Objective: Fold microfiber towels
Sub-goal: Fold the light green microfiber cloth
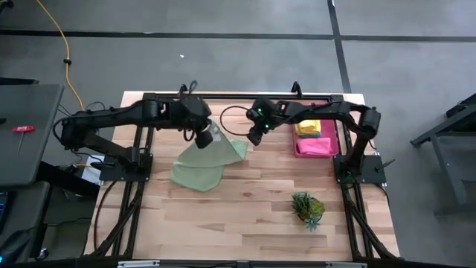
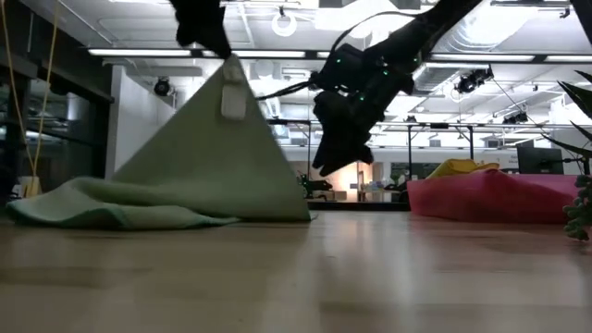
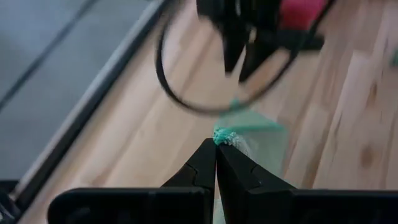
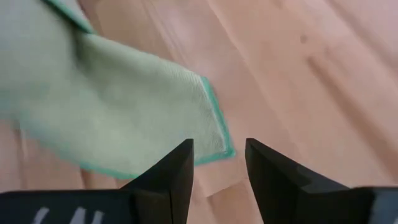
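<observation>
Barely begun: left gripper (image 1: 206,138) fingers pinch the pale green towel (image 1: 201,165) corner aloft, right gripper (image 1: 255,138) fingers parted beside it; other towels (image 1: 315,138) wait in the pink tray (image 1: 299,149)

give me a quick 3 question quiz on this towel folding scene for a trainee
1. True or false: the left claw is shut on an edge of the pale green towel, holding it up off the table.
2. Where are the other towels? A) spread across the table B) piled in the pink tray C) under the plant
3. Fill in: the right claw is ____, with a towel corner just beyond its fingertips and nothing between them.

Key: 1 true; 2 B; 3 open
</observation>
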`<state>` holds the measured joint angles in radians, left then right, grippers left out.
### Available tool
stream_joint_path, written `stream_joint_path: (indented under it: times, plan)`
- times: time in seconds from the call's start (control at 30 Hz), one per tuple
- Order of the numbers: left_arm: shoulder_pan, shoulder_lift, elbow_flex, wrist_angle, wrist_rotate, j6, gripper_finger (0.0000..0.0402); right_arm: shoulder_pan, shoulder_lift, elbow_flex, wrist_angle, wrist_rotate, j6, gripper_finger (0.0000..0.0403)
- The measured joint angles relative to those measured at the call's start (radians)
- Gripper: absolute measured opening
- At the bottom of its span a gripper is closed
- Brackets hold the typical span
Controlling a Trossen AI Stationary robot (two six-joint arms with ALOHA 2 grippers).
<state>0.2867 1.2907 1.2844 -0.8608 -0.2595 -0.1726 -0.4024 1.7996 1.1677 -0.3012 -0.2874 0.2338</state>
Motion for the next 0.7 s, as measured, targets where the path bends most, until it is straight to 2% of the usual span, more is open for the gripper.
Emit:
stream_joint_path:
  times: [0.13, 0.37, 0.5, 0.7]
  plan:
    - [0.000, 0.000, 0.113, -0.001, -0.046, -0.006, 0.0000, -0.020, 0.007, 0.037, -0.043, 0.005, -0.139, 0.0138]
    - [0.001, 0.000, 0.260, -0.002, -0.052, -0.100, 0.0000, -0.076, -0.061, 0.043, -0.118, -0.001, -0.350, 0.0138]
    - [0.006, 0.000, 0.269, -0.005, -0.105, -0.105, 0.0000, -0.101, -0.084, 0.043, -0.209, -0.003, -0.454, 0.0138]
    - [0.029, 0.019, 0.221, -0.043, -0.065, -0.114, 0.0000, -0.133, -0.085, 0.042, -0.350, -0.004, -0.523, 0.0138]
